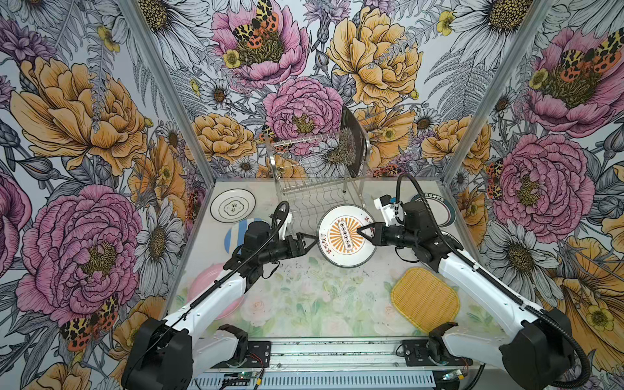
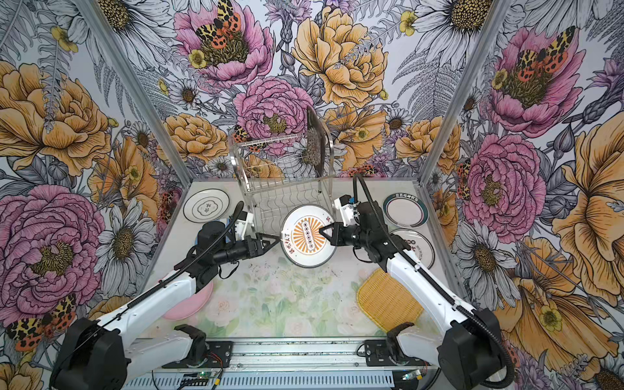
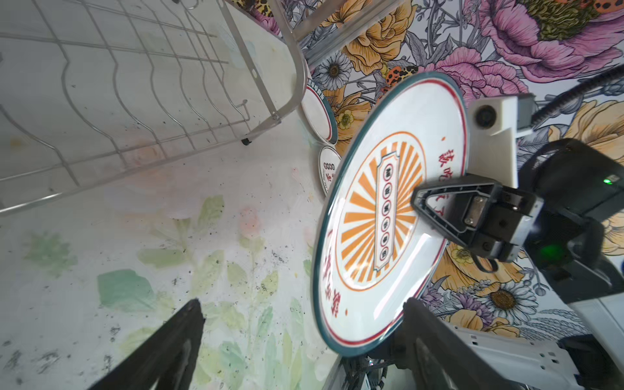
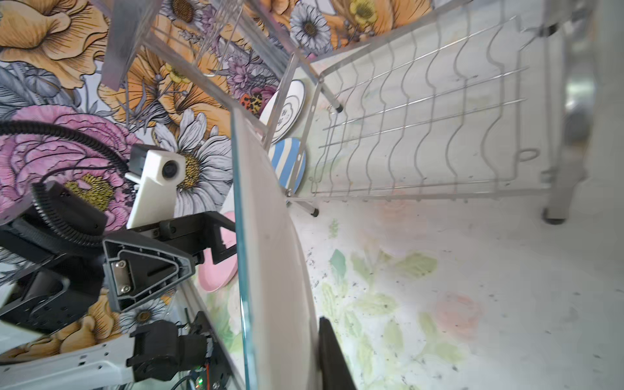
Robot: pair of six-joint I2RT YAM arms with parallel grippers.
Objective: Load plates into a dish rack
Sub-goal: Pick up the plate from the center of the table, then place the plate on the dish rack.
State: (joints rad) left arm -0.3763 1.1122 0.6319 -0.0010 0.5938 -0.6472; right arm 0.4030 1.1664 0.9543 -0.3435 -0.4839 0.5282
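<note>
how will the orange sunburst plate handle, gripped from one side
Probably stiff: the orange sunburst plate holds shape with the right gripper on one side only. Its glossy face looks slippery, so it may pivot. Looks ceramic, likely breakable.

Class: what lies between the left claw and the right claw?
The orange sunburst plate, gripped by the right claw; the left claw stands open beside its rim. Both top views show it.

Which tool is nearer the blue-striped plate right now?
Left. The left tool hangs open a short way from the blue-striped plate; the right tool is farther off, clamped on the sunburst plate.
</note>
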